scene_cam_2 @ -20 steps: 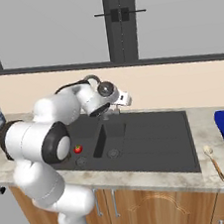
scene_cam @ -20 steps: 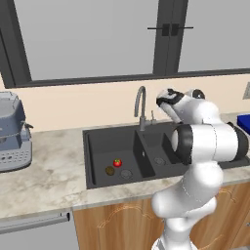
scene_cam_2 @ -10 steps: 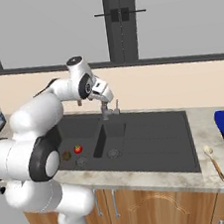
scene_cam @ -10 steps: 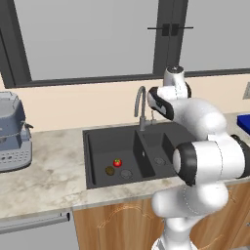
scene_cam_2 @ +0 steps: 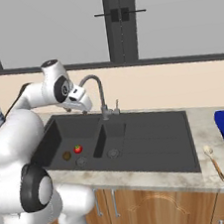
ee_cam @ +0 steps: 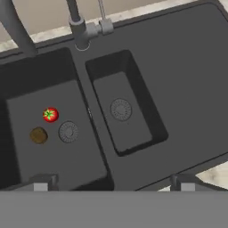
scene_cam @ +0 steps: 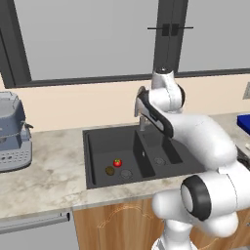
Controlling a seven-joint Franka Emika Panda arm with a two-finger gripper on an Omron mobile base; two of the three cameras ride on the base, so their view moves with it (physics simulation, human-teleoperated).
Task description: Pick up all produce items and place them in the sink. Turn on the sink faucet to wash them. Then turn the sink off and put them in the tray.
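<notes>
A red tomato (ee_cam: 50,115) with a green top and a dull brown round item (ee_cam: 38,135) are seen in the black sink's (ee_cam: 187,80) wider basin; the pincer (ee_cam: 113,182) is held released.

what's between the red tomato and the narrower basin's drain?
In the hand view, the round drain of the wider basin sits just beside the red tomato, then the black divider ridge before the narrower basin's drain.

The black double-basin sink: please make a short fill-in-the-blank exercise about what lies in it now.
1. The small red tomato lies in the ____ basin of the matte black double-basin sink.
2. The dull brown round item lies beside the basin's round ____.
3. The claw is ____ and holds nothing.

Missing: wider; drain; open
</notes>
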